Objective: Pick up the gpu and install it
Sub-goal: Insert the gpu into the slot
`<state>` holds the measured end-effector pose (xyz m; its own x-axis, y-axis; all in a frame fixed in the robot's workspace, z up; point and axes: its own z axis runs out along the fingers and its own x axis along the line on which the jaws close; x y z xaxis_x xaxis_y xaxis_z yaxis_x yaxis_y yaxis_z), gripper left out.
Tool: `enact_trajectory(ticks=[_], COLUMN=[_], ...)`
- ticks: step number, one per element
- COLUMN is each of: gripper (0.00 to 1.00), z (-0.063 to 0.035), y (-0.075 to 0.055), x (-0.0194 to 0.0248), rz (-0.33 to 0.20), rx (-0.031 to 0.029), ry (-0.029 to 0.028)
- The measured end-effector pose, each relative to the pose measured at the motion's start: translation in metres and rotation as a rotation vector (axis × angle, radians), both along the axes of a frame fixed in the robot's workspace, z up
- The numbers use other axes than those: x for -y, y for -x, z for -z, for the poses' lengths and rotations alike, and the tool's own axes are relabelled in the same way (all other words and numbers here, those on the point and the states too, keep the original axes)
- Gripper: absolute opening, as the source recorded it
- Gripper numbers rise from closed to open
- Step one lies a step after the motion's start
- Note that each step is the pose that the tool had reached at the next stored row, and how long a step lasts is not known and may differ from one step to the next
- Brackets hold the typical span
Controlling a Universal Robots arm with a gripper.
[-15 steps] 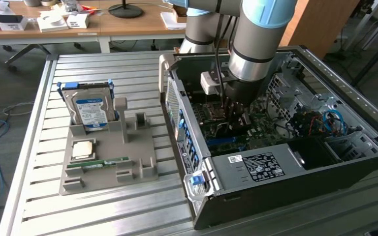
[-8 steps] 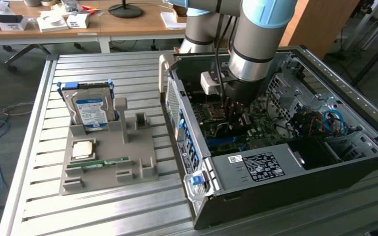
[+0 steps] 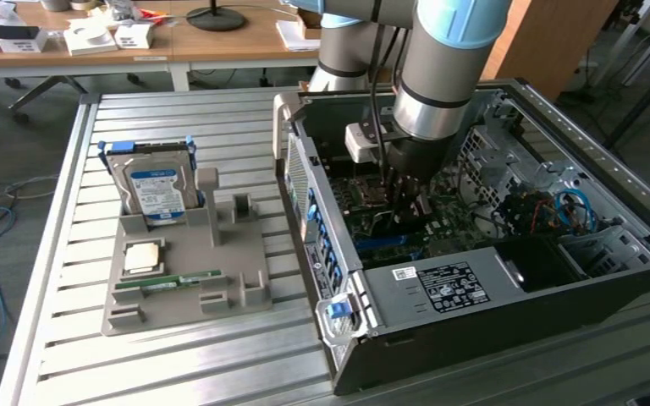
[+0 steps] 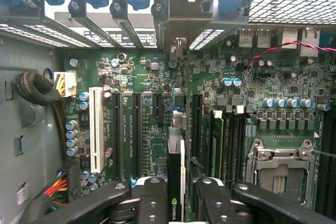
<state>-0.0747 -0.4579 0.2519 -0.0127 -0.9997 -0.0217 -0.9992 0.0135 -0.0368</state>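
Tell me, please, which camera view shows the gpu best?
The wrist view: the gpu sits edge-on, gripped by the tool, above the motherboard. In the exterior view the arm, reaching into the computer case, largely hides it.

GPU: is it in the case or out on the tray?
In the case: the gripper holds the gpu on edge over the motherboard. Seated or not, cannot tell.
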Motion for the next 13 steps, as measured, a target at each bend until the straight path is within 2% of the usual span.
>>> enact_trajectory(ticks=[13], gripper=[0.26], z=[-0.0025], y=[0.0000], x=[0.0003], rz=[0.000], rx=[0.0000], ry=[0.0000])
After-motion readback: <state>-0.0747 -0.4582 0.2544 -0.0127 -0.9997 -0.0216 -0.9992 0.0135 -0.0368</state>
